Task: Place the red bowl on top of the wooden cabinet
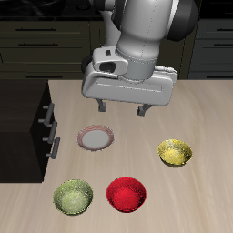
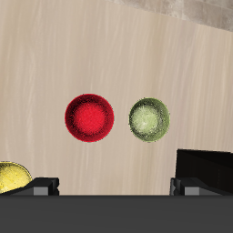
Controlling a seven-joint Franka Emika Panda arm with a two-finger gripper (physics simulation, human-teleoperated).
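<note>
While red bowl (image 1: 126, 195) is sitting untouched near the table's front edge between green bowl (image 1: 73, 197) and yellow bowl (image 1: 176, 153) | step: approach, gripper (image 1: 124, 110) hovering spread, empty | next: descending onto rim | exterior alone showing plate (image 1: 96, 138)

red bowl (image 2: 89, 117) beside yellow-green bowl (image 2: 148, 119), yellow bowl (image 2: 11, 177) at edge
</note>
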